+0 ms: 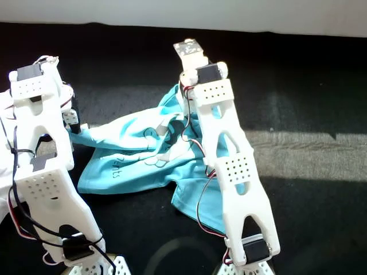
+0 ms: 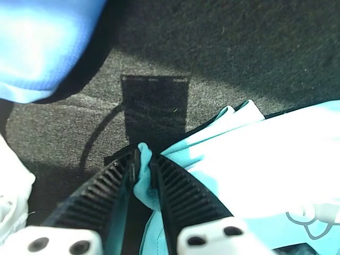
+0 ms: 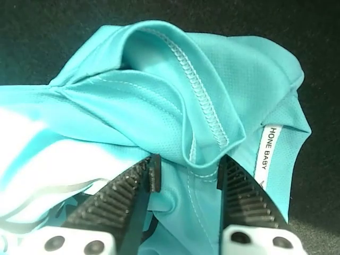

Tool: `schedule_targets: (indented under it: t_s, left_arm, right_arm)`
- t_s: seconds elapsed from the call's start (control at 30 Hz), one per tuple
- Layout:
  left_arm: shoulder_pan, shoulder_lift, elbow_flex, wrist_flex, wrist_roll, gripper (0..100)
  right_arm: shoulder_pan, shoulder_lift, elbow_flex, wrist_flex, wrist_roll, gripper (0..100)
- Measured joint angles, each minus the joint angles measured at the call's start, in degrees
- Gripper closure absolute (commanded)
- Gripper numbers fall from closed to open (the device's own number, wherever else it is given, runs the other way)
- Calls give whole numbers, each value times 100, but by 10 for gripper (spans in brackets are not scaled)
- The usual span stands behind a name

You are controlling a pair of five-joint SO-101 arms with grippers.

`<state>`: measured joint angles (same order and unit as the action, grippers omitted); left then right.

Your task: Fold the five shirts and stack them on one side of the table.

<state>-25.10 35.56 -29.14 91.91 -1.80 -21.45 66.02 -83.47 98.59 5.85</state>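
So, teal shirt (image 1: 132, 154): crumpled and unfolded on the dark table (image 1: 309, 86), spread between the two arms. Dark print faces up. One flap trails toward the near edge under the right arm.
Left gripper (image 2: 144, 159): jaws narrow, pinched on a small fold at the teal shirt's edge. The cloth runs between the ribbed fingers (image 2: 106, 196) and pokes out past the tips. It sits low over the table at the shirt's left end.
Right gripper (image 3: 186, 172): jaws apart at a middling gap. A fold with a stitched hem lies between and over the tips. Cannot tell whether the pads press the cloth. It sits at the shirt's far end.
Neck label (image 3: 268, 151): white, sewn inside the collar, just beside one finger of the right gripper.
Blue cloth (image 2: 42, 48): bunched near the left gripper, apart from the teal shirt.
White cloth (image 2: 10, 196): at the left arm's side, apart from the teal shirt.
Sunlit band (image 1: 304, 152): crosses the table on the right arm's side, with dark surface either side of it.
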Motion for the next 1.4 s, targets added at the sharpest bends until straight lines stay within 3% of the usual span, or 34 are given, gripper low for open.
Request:
schedule_targets:
  t_s: [0.07, 0.17, 0.5, 0.77, 1.4]
  left_arm:
    - [0, 0, 0, 0, 0, 981]
    - [0, 0, 0, 0, 0, 981]
    - [79, -79, -35, 0, 0, 981]
    - [422, -826, -1196, 624, 0, 981]
    - [624, -5257, -1512, 888, -123, 980]
  right_arm:
    - [0, 0, 0, -70, 0, 854]
    - [9, 0, -18, -97, 0, 990]
    - [237, 0, -1073, 158, 0, 992]
    - [1011, -923, -1073, 176, 422, 992]
    - [1231, -5565, -1187, 193, 782, 992]
